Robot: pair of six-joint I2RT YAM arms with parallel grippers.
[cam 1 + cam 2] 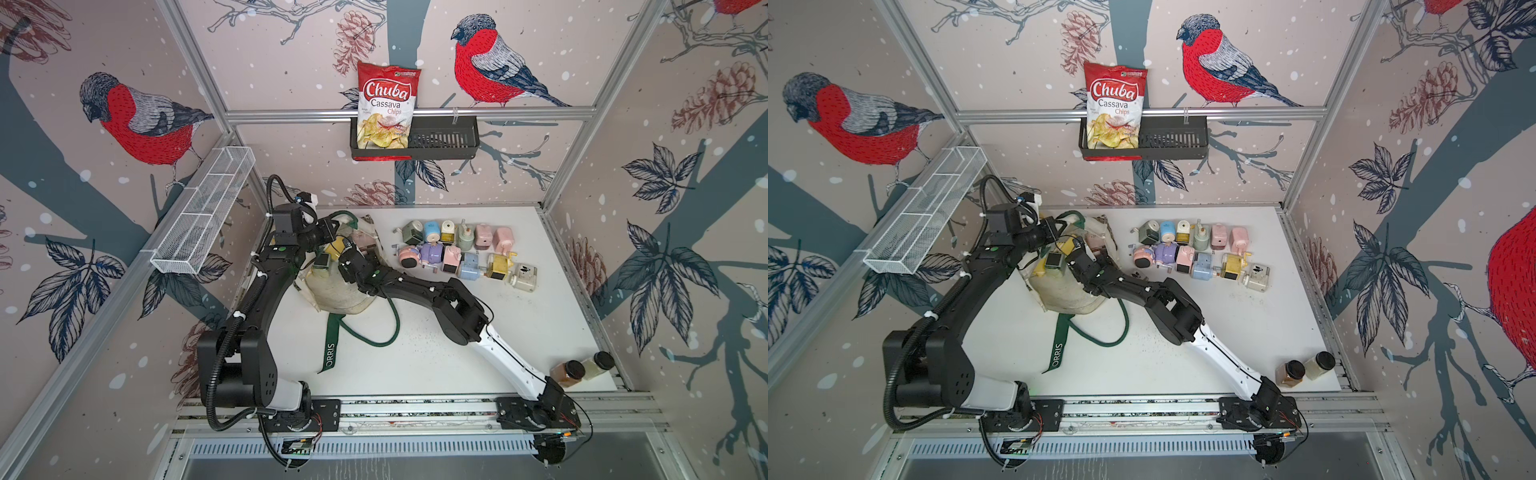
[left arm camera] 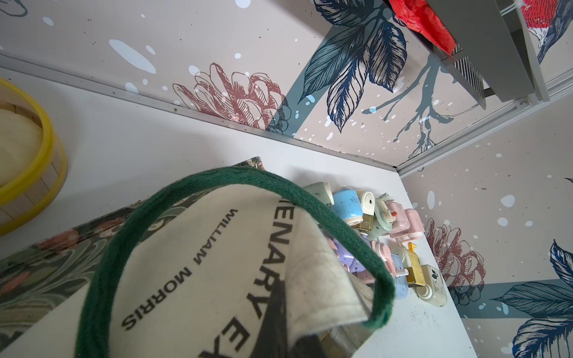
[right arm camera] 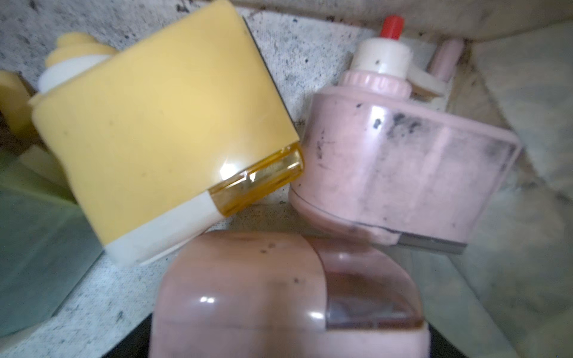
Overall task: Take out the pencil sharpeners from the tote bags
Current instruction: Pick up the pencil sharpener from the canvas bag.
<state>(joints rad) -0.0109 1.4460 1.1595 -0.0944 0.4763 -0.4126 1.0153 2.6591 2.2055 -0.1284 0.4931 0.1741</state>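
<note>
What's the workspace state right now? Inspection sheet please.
Surface: white tabletop, dark specks.
Job's things: cream canvas tote bag with green handles, lying open; about twelve pastel plastic pencil sharpeners out in two rows; yellow sharpener and two pink sharpeners inside.
Clutter: two brown-lidded jars; red-and-white chips bag in black wall basket; yellow-rimmed wooden tub.
Tools: left tool shut at tote rim; right tool in tote mouth, jaws wide open.
Cables: black corrugated conduit along left arm.
Surroundings: bird-print walls; white wire basket.

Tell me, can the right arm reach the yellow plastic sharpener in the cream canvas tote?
Probably yes: the left claw holds the cream canvas tote open, the right claw sits at its mouth, and the yellow plastic sharpener lies uncovered.
</note>
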